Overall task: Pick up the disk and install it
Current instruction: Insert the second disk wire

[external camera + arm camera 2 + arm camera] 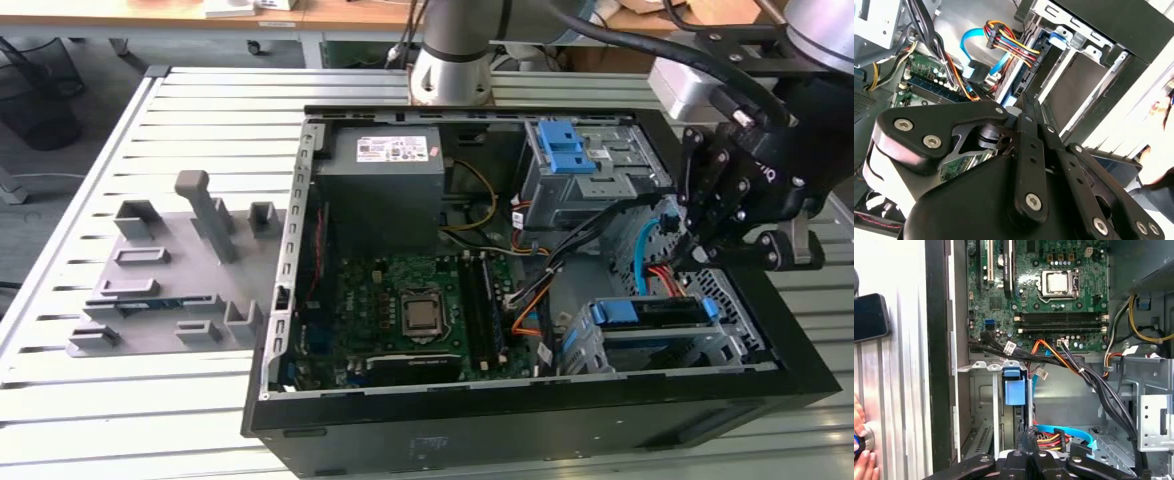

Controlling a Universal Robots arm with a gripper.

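The disk [649,313], framed by its blue carrier bracket, sits in the lower drive cage [721,345] at the front corner of the open computer case, on the exterior view's right. In the first wrist view the carrier's blue tab [1013,388] stands in the cage slot, and the second wrist view shows the same blue tab [1058,38]. My gripper [681,260] hangs just above and behind the cage, among the cables. Its two thin fingers are pressed together in both wrist views, shut with nothing between them [1025,100] [1026,434]. They stand apart from the tab.
Blue and orange-red cables [1056,435] lie right by the fingers. A grey power supply [396,165], the motherboard [407,310] and an upper bay with blue latches [567,150] fill the case. A grey fixture [167,270] lies on the table. A person's hand [863,460] rests outside the case.
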